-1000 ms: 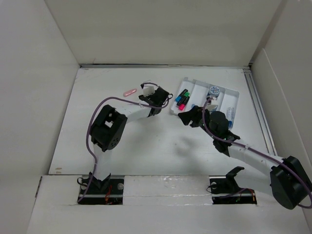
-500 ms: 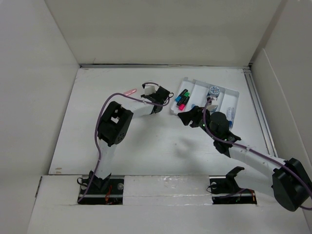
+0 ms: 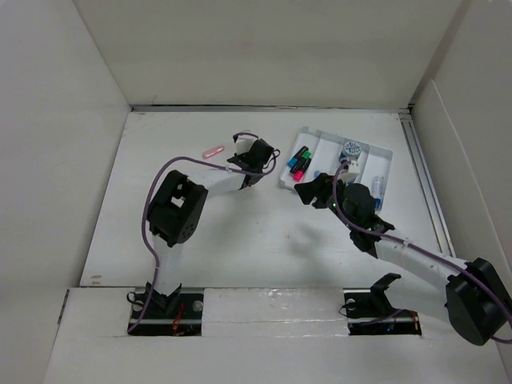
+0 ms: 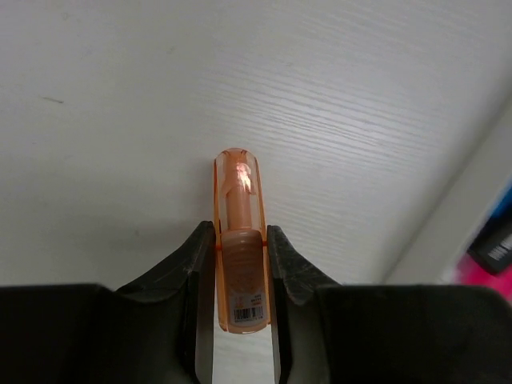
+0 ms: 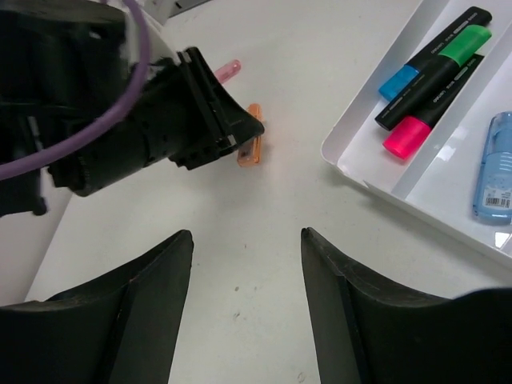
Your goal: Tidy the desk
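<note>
Left gripper (image 4: 239, 232) squeezes orange tube (image 4: 238, 200). Tube points straight out from jaws. Tray (image 5: 342, 162) sits to right. Right gripper (image 5: 244, 234) wide apart, empty.

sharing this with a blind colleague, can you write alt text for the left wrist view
The left gripper pinches a small translucent orange tube lying on the white desk. At the right edge, a white tray wall and part of a pink marker show.
</note>
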`<state>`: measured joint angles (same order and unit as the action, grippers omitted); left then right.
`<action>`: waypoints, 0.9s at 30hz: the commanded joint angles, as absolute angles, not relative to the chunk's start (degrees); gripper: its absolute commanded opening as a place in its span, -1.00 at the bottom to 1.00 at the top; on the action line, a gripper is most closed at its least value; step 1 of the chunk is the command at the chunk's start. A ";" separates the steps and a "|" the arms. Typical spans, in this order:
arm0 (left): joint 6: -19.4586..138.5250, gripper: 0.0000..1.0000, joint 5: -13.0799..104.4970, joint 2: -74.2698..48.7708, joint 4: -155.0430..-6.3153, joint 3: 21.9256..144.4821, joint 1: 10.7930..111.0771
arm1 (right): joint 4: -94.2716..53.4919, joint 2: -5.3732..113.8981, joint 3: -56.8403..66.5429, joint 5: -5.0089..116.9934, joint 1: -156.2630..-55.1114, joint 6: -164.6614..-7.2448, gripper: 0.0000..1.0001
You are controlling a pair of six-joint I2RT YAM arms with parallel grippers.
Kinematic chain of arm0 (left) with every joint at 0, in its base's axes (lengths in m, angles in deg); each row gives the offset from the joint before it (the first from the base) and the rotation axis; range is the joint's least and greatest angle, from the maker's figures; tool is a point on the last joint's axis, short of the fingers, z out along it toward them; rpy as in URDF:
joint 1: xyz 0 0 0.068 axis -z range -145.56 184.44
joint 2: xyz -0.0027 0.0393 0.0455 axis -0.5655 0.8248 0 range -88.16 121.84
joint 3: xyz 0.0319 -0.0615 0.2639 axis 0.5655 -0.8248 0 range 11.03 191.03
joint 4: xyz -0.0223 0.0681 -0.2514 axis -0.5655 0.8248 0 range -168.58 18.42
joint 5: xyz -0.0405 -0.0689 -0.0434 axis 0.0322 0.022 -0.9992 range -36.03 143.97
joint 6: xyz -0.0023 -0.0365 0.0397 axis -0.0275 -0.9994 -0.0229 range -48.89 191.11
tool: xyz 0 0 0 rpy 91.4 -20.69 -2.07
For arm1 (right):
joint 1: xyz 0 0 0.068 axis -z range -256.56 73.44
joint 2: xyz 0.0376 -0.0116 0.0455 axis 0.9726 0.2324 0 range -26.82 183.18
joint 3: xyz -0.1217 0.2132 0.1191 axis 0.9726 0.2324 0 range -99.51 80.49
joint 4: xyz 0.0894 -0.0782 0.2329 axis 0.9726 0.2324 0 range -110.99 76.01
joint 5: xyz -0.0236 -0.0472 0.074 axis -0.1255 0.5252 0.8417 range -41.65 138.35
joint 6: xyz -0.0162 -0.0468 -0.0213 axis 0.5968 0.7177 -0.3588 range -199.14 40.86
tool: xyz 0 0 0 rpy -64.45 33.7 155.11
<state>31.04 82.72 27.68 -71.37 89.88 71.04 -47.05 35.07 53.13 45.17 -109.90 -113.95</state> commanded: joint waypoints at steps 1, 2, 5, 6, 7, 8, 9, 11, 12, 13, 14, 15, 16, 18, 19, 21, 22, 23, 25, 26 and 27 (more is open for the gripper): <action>36.12 -1.00 76.31 19.34 -79.60 89.43 73.72 | -48.23 34.19 52.18 42.83 -109.61 -115.17 0.23; 37.18 -1.00 74.73 18.99 -80.50 89.61 74.24 | -48.14 33.05 52.88 41.07 -109.61 -115.52 0.23; 38.59 -1.00 69.62 18.98 -83.75 91.27 76.88 | -46.13 25.78 56.22 32.11 -108.47 -117.89 0.21; 38.94 -1.00 68.57 19.59 -84.54 91.89 77.41 | -45.77 23.39 57.36 28.26 -108.46 -118.77 0.20; 39.38 -1.00 66.04 20.12 -85.86 93.11 77.94 | -45.60 20.84 59.63 26.83 -107.94 -119.21 0.19; 39.73 -1.00 64.62 20.82 -86.39 93.99 77.94 | -45.86 16.12 60.87 25.51 -107.94 -119.83 0.19; 40.69 -1.00 63.30 22.39 -86.83 94.79 78.72 | -47.25 13.98 62.19 23.76 -107.94 -120.44 0.19; 41.75 -0.99 60.57 24.33 -87.45 98.21 80.13 | -49.10 10.21 65.01 23.13 -107.41 -120.88 0.18; 42.63 -0.97 60.04 26.87 -87.28 99.61 80.66 | -48.50 9.49 64.93 23.13 -106.71 -120.54 0.17; 43.51 -0.96 58.73 29.16 -86.49 103.98 81.45 | -47.10 8.78 64.49 22.78 -106.71 -120.19 0.17; 43.52 -0.96 58.72 30.40 -86.49 104.02 81.46 | -46.57 8.78 64.23 22.78 -106.71 -120.18 0.17; 43.95 -0.95 58.19 31.54 -86.40 105.42 82.07 | -46.47 9.21 64.14 22.17 -106.71 -120.18 0.18; 44.74 -0.94 57.84 32.60 -86.40 107.87 82.07 | -46.56 9.83 63.96 22.33 -106.10 -120.36 0.18; 45.18 -0.88 56.44 36.98 -86.05 111.64 82.07 | -46.30 11.66 62.83 24.52 -106.09 -119.92 0.17; 45.45 -0.88 55.91 37.00 -85.44 113.24 82.07 | -46.30 12.20 62.82 24.53 -106.09 -119.92 0.17; 45.62 -0.83 55.12 40.42 -83.86 116.49 82.07 | -46.65 13.43 62.47 24.97 -106.09 -120.18 0.17; 45.89 -0.75 54.33 41.21 -83.07 118.77 82.07 | -47.00 14.57 62.47 25.32 -106.09 -120.18 0.17; 46.24 -0.66 54.32 42.52 -82.97 119.48 82.07 | -46.91 15.10 62.21 25.67 -106.09 -120.27 0.17; 46.33 -0.39 51.78 43.59 -82.45 121.50 82.07 | -46.30 15.28 61.33 26.73 -106.09 -119.40 0.16; 46.68 -0.34 51.51 44.29 -82.01 122.30 82.07 | -45.78 15.11 61.15 26.73 -105.57 -119.48 0.16; 46.77 -0.28 51.94 44.56 -81.39 122.83 82.07 | -46.03 15.02 61.41 26.30 -105.56 -119.57 0.16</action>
